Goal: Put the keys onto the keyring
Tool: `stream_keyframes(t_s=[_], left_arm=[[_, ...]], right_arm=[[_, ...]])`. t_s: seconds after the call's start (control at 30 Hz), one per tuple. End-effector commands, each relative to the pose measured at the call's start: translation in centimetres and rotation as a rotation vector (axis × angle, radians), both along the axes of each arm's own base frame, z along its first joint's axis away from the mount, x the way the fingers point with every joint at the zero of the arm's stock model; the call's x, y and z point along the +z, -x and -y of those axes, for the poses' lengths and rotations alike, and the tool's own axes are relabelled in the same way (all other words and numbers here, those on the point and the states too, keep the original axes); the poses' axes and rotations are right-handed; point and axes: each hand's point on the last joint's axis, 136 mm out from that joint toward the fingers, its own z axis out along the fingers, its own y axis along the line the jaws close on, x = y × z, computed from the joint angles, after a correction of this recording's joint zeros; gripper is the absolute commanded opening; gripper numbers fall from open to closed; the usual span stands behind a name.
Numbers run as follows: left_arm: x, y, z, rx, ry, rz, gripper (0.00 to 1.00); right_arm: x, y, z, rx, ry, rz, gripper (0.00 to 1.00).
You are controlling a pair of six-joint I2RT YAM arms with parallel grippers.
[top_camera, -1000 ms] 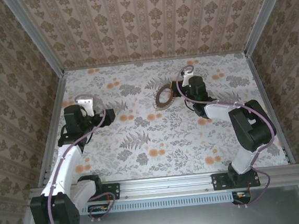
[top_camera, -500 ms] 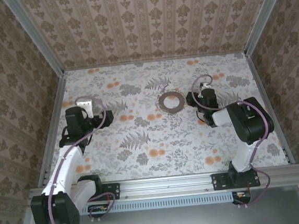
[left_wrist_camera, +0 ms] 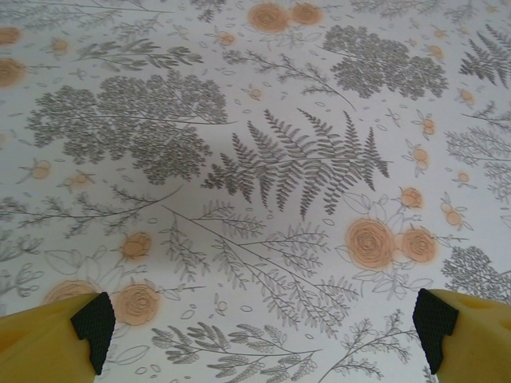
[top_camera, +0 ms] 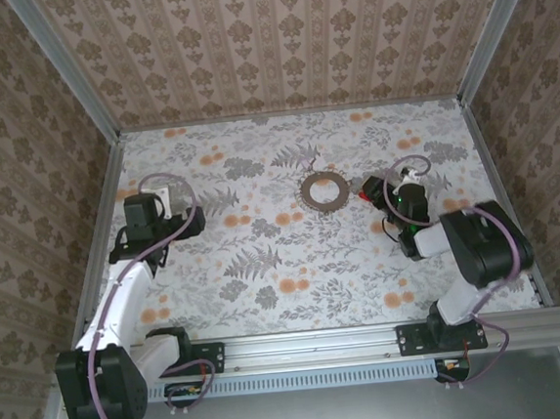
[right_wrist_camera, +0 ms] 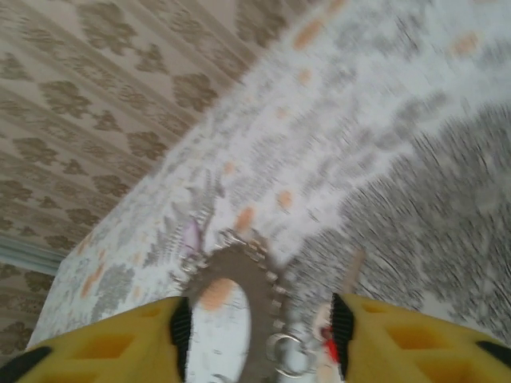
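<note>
The keyring point(top_camera: 320, 189) lies flat on the floral table as a grey toothed ring, with a small round metal loop point(right_wrist_camera: 287, 355) at its right edge. The key point(top_camera: 364, 195) is a tiny red-headed piece just right of the ring. In the blurred right wrist view its red head point(right_wrist_camera: 329, 349) sits against the inside of the right finger. My right gripper point(top_camera: 376, 190) point(right_wrist_camera: 259, 327) is open, with the ring beyond its yellow fingers. My left gripper point(top_camera: 173, 222) point(left_wrist_camera: 263, 335) is open over bare table at the left.
Patterned walls close the table point(top_camera: 266, 270) in at the back and on both sides. A metal rail point(top_camera: 311, 342) runs along the near edge by the arm bases. Purple cables loop over both arms.
The keyring went from tilted at the right gripper to lying flat on the table. The right gripper has drawn back to the right and nearer. The left arm has pulled back left.
</note>
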Motion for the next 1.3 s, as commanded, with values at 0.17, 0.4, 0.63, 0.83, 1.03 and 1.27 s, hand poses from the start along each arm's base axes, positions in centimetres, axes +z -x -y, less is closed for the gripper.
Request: stream_keyframes(t_s=[0.17, 0.4, 0.63, 0.83, 1.03, 1.27], left_arm=[[7.0, -0.4, -0.5, -0.045, -0.088, 0.214, 1.00], [9.6, 0.9, -0.4, -0.072, -0.129, 0.420, 1.00], [5.0, 1.0, 0.0, -0.098, -0.189, 0.562, 1.00], [1.3, -0.4, -0.4, -0.108, -0.245, 0.483, 1.00], [-1.0, -3.5, 0.6, -0.152, -0.229, 0.460, 1.00], [-4.9, -6.7, -0.6, -0.095, -0.221, 0.450, 1.00]], right_arm=[[11.9, 3.8, 2.1, 0.022, 0.460, 0.119, 1.00], [14.9, 9.0, 4.6, -0.063, 0.641, 0.195, 0.99], [8.8, 9.4, 5.3, -0.071, 0.763, 0.175, 1.00], [4.8, 7.1, 4.9, -0.036, 0.837, 0.158, 1.00], [2.4, 3.1, 4.0, 0.009, 0.854, 0.159, 1.00], [-0.8, 0.8, 5.4, 0.015, 0.805, 0.038, 1.00]])
